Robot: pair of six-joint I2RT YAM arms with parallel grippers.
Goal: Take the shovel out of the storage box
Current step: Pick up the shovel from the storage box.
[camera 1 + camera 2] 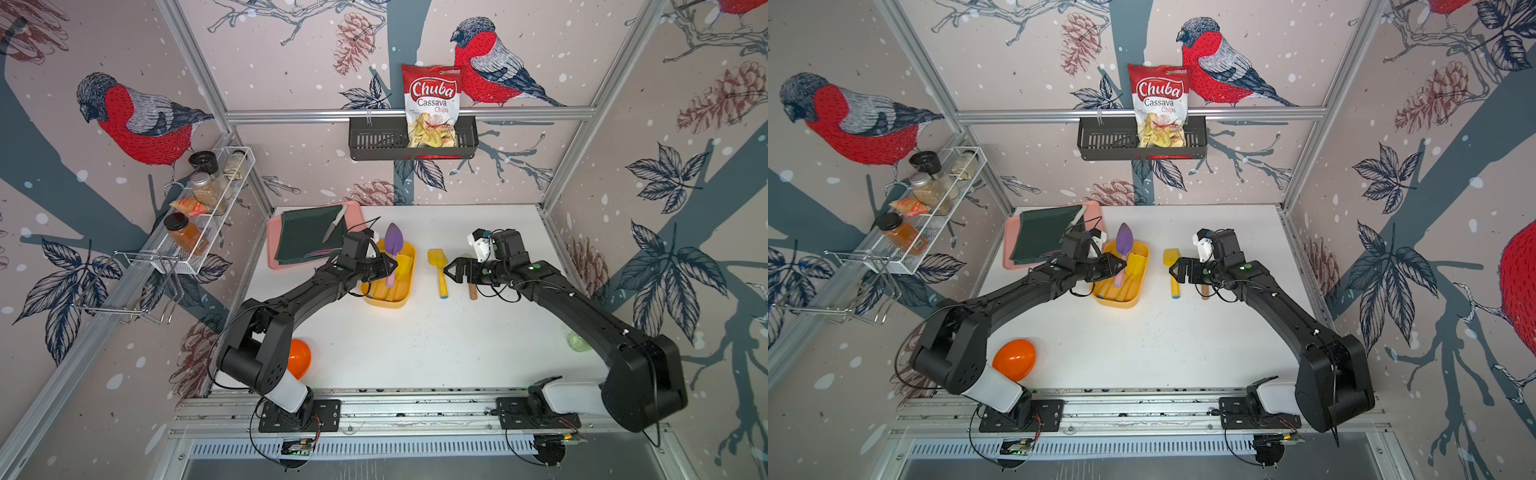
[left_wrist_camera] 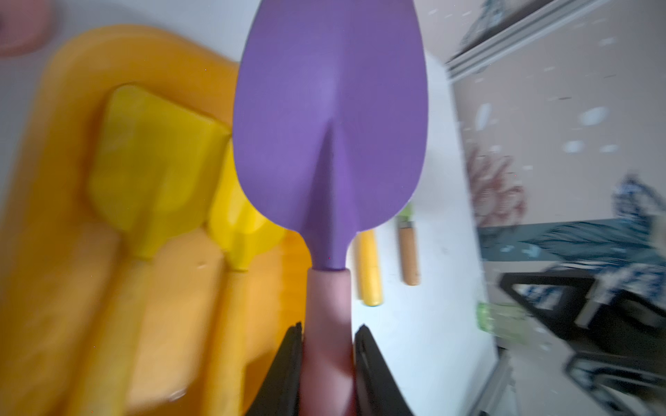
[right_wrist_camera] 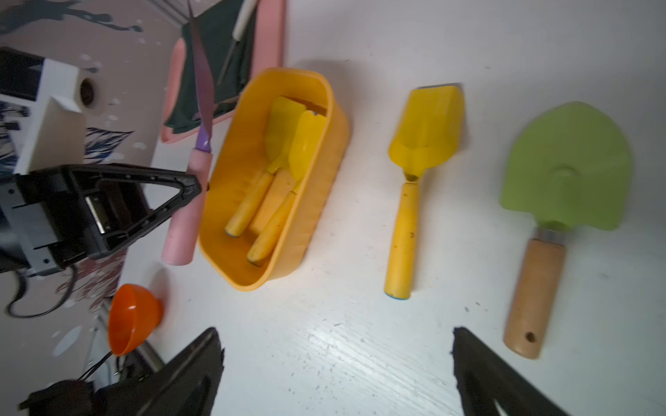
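Observation:
My left gripper [image 1: 392,266] [image 2: 328,327] is shut on the pink handle of a purple-bladed shovel [image 1: 393,240] [image 2: 329,119] [image 3: 183,223]. It holds the shovel raised over the left side of the yellow-orange storage box [image 1: 386,301] [image 3: 317,201]. Two yellow shovels [image 3: 284,137] [image 3: 306,144] lie inside the box. My right gripper [image 1: 446,270] [image 3: 337,338] stands open over bare table right of the box, holding nothing. Beside it on the table lie a yellow shovel [image 1: 437,259] [image 3: 425,126] and a green shovel [image 3: 565,169] with a wooden handle.
A pink tray [image 1: 272,257] with a dark green cloth and a knife sits behind and left of the box. An orange bowl [image 1: 300,357] stands near the left arm's base. A black wall basket [image 1: 374,143] holds a chips bag, and a wire spice rack [image 1: 208,208] hangs on the left wall.

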